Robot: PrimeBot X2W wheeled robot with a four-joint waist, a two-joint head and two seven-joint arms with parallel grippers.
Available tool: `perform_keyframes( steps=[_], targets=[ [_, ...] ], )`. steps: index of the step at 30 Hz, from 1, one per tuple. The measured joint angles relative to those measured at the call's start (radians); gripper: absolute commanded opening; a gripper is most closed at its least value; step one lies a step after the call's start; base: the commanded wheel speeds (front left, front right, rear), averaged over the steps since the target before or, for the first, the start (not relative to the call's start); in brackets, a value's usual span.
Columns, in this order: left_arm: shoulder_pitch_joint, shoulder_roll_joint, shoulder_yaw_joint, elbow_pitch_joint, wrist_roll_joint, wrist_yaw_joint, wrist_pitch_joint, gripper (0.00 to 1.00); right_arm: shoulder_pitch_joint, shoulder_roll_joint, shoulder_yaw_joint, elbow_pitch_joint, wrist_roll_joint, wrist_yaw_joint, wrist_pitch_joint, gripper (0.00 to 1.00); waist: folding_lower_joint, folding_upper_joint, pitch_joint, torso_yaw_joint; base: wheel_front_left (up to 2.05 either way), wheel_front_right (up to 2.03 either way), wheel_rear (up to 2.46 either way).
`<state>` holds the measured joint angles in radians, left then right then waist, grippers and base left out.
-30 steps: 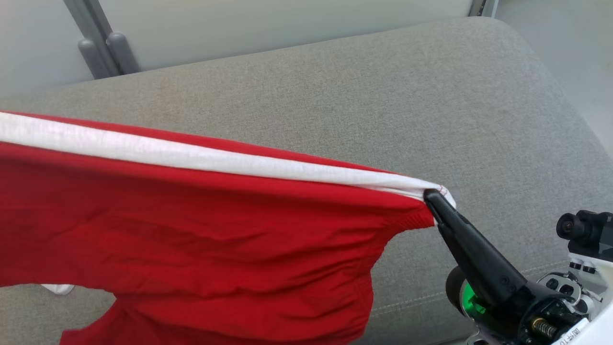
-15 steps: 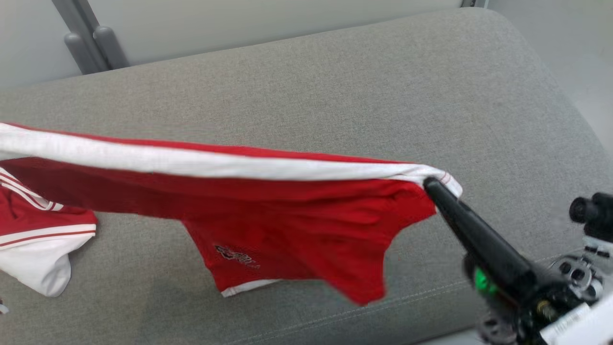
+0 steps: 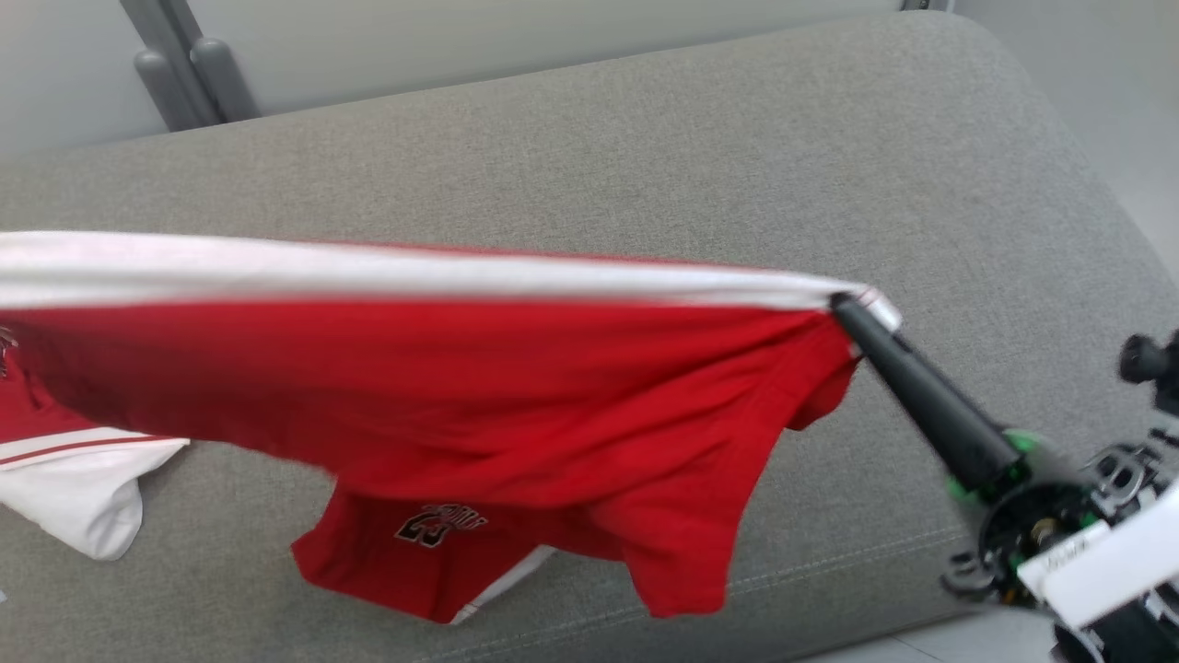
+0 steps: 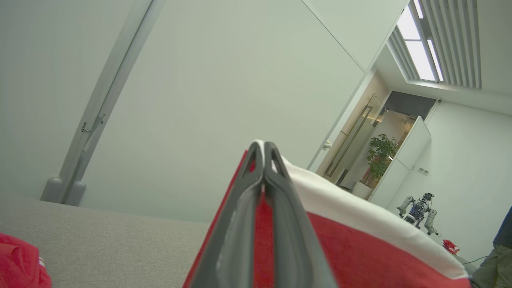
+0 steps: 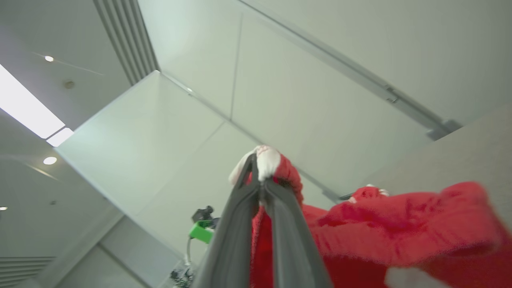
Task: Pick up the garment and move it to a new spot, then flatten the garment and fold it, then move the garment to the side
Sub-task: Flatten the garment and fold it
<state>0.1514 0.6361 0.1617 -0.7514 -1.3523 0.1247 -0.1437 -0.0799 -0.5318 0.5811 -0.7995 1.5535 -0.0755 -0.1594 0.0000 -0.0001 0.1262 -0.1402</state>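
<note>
— Red garment (image 3: 461, 387): where is it, and what has hold of it?

— It hangs stretched in the air above a grey upholstered cushion (image 3: 645, 166), with its white band pulled into a straight line along the top. The right gripper (image 3: 840, 306) pinches the right end of that band. In the right wrist view its two dark fingers (image 5: 236, 240) are pressed together, with white and red cloth bunched at the tips. The left gripper (image 4: 263, 154) is likewise clamped tight on the fabric, and red cloth shows between its fingers.

— Does any of it touch the cushion?

— The lowest red fold hangs near the cushion's front edge, but I cannot tell whether it touches. A white-and-red piece of cloth (image 3: 74, 497) lies on the cushion at the left. I cannot tell whether it belongs to the same garment.

— Any writing?

— A small dark print (image 3: 440, 527) near the lower hem reads "23", under an arched word too blurred to read. A white label (image 3: 1096, 557) on the right wrist is also blurred.
</note>
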Motion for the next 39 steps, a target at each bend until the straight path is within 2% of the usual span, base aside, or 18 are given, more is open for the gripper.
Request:
perform_keyframes(
  steps=[1,2,3,5,6,8,11,17,24,26,32,39],
  targets=[
    [0.000,-0.002,-0.001,-0.001,0.000,0.000,0.006,0.00,0.000,-0.072,-0.035,0.078,-0.071,-0.039,-0.004,0.00,0.0000,0.0001,0.000,-0.001,0.00,0.00,0.00],
    [0.001,-0.002,-0.008,-0.005,0.000,-0.001,0.012,0.00,0.001,-0.102,-0.040,0.097,-0.073,-0.035,-0.007,0.00,0.0000,0.0003,0.001,-0.001,0.00,0.00,0.00],
    [-0.002,-0.003,-0.017,-0.006,0.000,-0.001,0.017,0.00,0.002,-0.075,-0.016,0.057,-0.030,-0.014,-0.007,0.00,0.0000,0.0003,0.001,0.000,0.00,0.00,0.00],
    [0.001,-0.009,-0.001,-0.001,0.000,0.000,0.018,0.00,-0.002,0.020,0.067,-0.039,0.040,0.036,0.025,0.00,0.0000,0.0000,0.002,0.002,0.00,0.00,0.00],
    [0.001,-0.010,0.006,0.001,0.000,0.000,0.018,0.00,-0.008,0.037,0.075,-0.054,0.040,0.039,0.028,0.00,0.0000,0.0000,0.003,0.001,0.00,0.00,0.00],
    [0.001,-0.013,0.007,-0.001,0.000,0.000,0.018,0.00,-0.015,0.026,0.036,-0.034,0.029,0.023,0.008,0.00,0.0000,0.0001,0.004,0.000,0.00,0.00,0.00],
    [0.001,-0.018,0.007,-0.001,0.000,0.000,0.020,0.00,-0.015,0.014,0.026,-0.016,0.028,0.017,0.001,0.00,0.0000,0.0001,0.005,0.001,0.00,0.00,0.00],
    [0.009,-0.026,0.051,-0.009,0.003,0.000,0.021,0.00,-0.012,0.038,0.035,-0.042,0.031,0.013,-0.011,0.00,0.0000,0.0001,0.010,-0.001,0.00,0.00,0.00],
    [0.037,-0.022,0.102,-0.083,0.010,0.000,0.057,0.00,-0.008,0.057,0.039,-0.094,0.044,0.013,-0.018,0.00,0.0000,0.0001,0.041,-0.010,0.00,0.00,0.00],
    [0.037,-0.014,0.106,-0.088,0.010,0.000,0.078,0.00,-0.002,0.058,0.020,-0.090,0.048,0.002,-0.030,0.00,0.0001,0.0001,0.056,-0.012,0.00,0.00,0.00],
    [0.020,0.047,0.064,-0.060,-0.026,0.000,0.156,0.00,0.005,0.081,-0.056,0.018,0.109,-0.033,-0.047,0.00,0.0000,0.0001,0.118,-0.016,0.00,0.00,0.00],
    [-0.148,0.110,-0.040,0.011,-0.078,0.000,0.226,0.00,-0.091,0.123,-0.147,0.201,0.160,-0.050,-0.053,0.00,0.0000,0.0001,0.194,-0.018,0.00,0.00,0.00]
  ],
)
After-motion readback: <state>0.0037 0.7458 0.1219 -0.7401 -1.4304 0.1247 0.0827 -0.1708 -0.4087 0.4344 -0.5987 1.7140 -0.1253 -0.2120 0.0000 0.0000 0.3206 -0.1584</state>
